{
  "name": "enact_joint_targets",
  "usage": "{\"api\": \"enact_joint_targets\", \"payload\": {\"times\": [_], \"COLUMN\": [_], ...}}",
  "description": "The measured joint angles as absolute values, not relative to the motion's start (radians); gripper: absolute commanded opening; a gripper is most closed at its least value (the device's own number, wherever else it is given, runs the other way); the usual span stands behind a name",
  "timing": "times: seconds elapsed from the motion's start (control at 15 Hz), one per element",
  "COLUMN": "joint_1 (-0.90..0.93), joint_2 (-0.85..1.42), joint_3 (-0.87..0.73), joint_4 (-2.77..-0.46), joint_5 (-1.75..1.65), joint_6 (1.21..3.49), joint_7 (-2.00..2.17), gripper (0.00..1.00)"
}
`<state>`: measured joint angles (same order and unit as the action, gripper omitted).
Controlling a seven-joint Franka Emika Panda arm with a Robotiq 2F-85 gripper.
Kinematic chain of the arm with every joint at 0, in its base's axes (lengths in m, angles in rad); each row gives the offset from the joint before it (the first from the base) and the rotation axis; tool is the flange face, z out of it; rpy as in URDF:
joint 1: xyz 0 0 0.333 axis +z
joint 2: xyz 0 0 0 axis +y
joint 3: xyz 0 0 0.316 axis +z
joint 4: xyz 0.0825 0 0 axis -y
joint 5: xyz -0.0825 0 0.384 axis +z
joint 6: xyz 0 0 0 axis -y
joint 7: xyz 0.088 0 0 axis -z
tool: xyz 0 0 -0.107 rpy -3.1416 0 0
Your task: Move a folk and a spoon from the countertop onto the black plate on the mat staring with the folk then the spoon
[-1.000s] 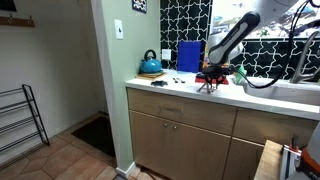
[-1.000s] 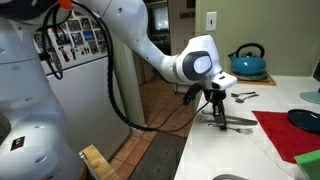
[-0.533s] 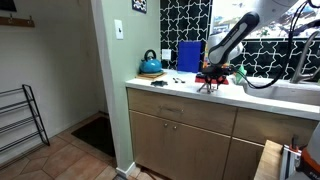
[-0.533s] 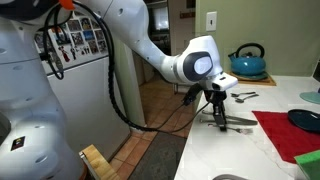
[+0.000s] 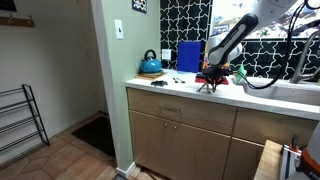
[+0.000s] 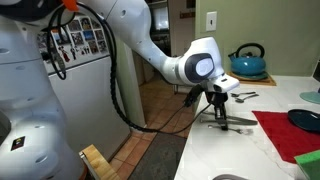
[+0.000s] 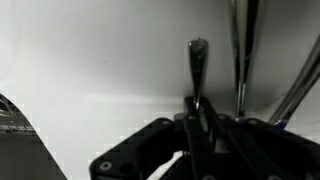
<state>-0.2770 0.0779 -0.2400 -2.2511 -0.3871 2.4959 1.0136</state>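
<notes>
Hardly anything has shifted since a second ago: we see only the bulky white robot arm (image 6: 150, 45) nudged slightly toward the kettle side, bent over the same patch of counter.

The long pale off-white countertop (image 5: 170, 88) tops light tan wooden cabinets (image 5: 180, 130), and in an exterior view it runs on to a flat red mat (image 6: 285, 135) at the right. A rounded teal-blue kettle (image 6: 248, 63) stands at the back by the wall, well apart from the arm's tip. The small, low black plate (image 6: 306, 120) rests on the red mat, partly cut off by the picture's edge, and we place it well apart from the claw.

The dark two-fingered gripper (image 6: 221, 120) points straight down at the countertop, beside the mat. In the wrist view we see its fingers drawn together on the handle of a slim silver utensil (image 7: 197, 58), which stretches away from the claw over the pale top. It looks to be the fork. In an exterior view the slim silver utensil (image 6: 240, 121) lies near the mat's edge, short of it.
</notes>
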Motion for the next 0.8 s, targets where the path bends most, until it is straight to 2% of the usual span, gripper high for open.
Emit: {"api": "enact_joint_targets", "payload": {"times": [0.47, 0.8], "joint_1": [-0.269, -0.250], "joint_2": [0.056, -0.010], "joint_3": [-0.245, -0.237], "joint_4": [-2.215, -2.178], "joint_5": [-0.405, -0.376], "joint_6": [2.497, 2.479], "joint_7": [0.977, 0.797], "gripper": [0.02, 0.02]}}
